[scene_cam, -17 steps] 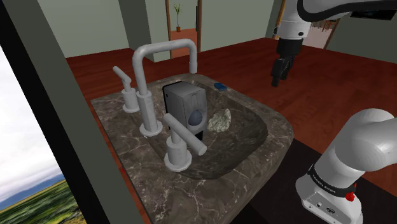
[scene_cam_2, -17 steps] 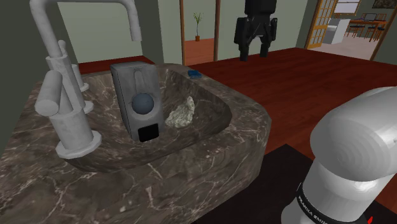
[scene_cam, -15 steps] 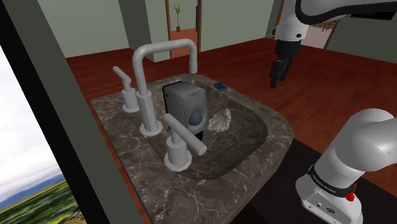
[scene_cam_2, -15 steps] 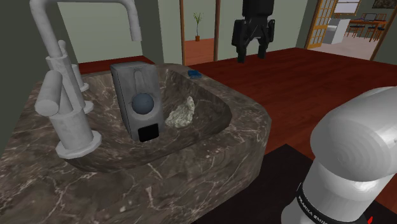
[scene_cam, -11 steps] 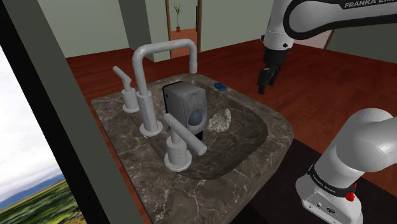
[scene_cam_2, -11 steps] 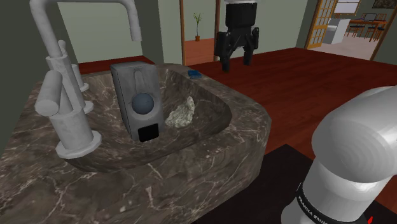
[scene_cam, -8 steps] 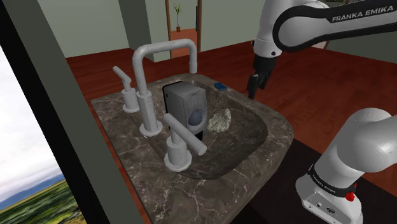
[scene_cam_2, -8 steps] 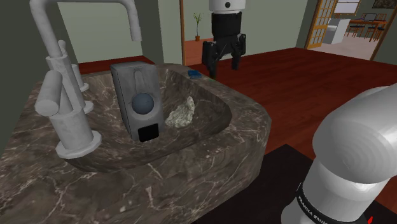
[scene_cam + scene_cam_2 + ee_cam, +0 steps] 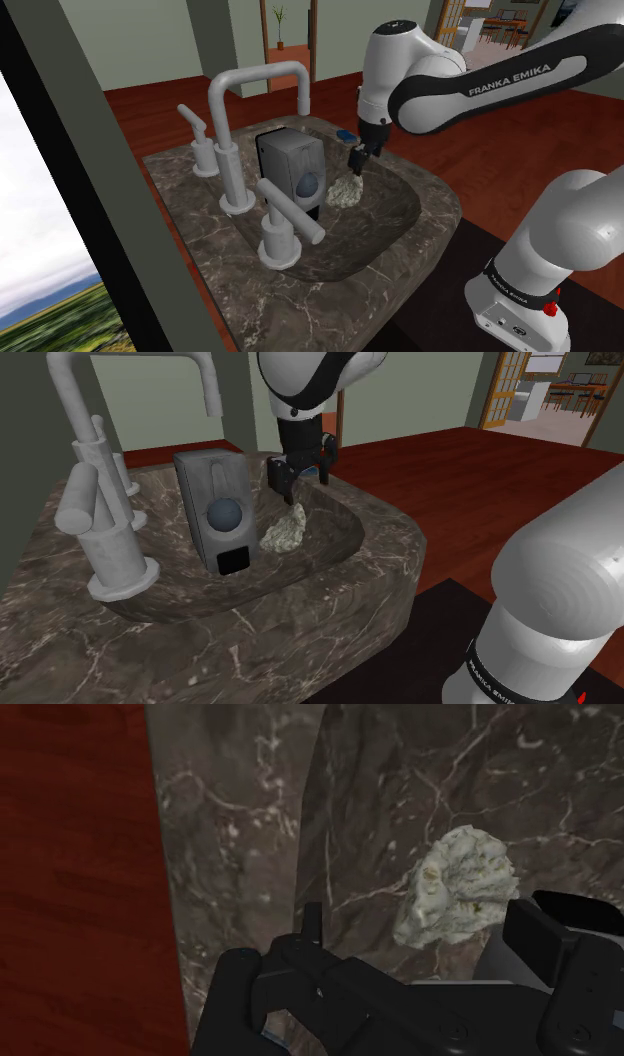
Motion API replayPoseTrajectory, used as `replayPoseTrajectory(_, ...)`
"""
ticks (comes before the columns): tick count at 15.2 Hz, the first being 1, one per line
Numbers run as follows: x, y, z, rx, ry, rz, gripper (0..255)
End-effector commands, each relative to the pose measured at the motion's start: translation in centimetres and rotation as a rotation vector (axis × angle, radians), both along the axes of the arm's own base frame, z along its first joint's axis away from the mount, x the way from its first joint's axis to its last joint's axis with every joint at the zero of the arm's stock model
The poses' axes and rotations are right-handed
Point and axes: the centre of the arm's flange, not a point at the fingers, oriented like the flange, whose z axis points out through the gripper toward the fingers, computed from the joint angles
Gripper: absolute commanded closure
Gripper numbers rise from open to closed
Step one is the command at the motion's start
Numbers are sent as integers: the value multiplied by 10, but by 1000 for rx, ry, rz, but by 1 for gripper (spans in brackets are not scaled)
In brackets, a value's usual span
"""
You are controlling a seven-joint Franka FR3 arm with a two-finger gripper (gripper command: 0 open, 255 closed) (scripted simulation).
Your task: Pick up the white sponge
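My claw [image 9: 305, 483] hung spread, its two fingers well apart and pinching nothing, tips pointed down into the sink [image 9: 385, 524]. The sponge [image 9: 285, 530], a pale lumpy wad flecked with grey, lay just under me on the bottom of the dark veined stone basin. Seen along my own fingers, it sat off to one side, close by one finger [image 9: 545, 926] and far from the other.

That lopsided line was my first worry. If I dropped straight down and squeezed, I judged the near finger might land on the sponge or nudge it away across the stone, instead of catching it between both. The basin itself was the second: one fingertip could strike stone before the other got low enough, leaving me with a thin pinch on a soft edge that could slip free on the lift.

Beyond the sponge a grey box [image 9: 216, 512] stood in the basin, near enough that a sideways correction might bump it. Further out rose the tall tap [image 9: 257, 80], well apart, and a small blue thing [image 9: 346, 134] lay on the rim.
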Motion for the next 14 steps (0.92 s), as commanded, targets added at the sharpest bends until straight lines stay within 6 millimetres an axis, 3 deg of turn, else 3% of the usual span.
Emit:
replayPoseTrajectory(1, 5, 17, -9, -17, -25, 3, 0)
replayPoseTrajectory(8, 5, 17, -49, -17, -25, 3, 0)
replayPoseTrajectory(10, 5, 17, -49, -17, -25, 3, 0)
replayPoseTrajectory(11, 5, 17, -49, -17, -25, 3, 255)
replayPoseTrajectory(14, 5, 17, -48, -17, -25, 3, 255)
